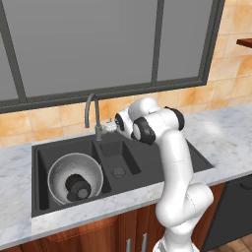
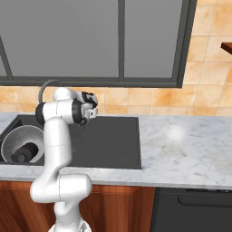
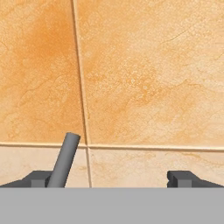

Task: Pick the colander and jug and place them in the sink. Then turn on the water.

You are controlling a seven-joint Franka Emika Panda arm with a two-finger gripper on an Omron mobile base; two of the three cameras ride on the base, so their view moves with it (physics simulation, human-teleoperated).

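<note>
A grey-white marble table (image 1: 231,138) runs left to right, with brown wooden cabinet doors (image 1: 98,238) under its near edge. At the right, a black appliance front (image 2: 195,210) sits below it. On the far wall, orange-tan stone tiles (image 3: 148,78) rise behind, and above them a large dark-framed grey window (image 1: 98,44). A brown wooden shelf corner (image 2: 226,47) juts in at far right.

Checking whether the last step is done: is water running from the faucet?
No: in the left base view no blue stream falls from the faucet into the sink.
</note>
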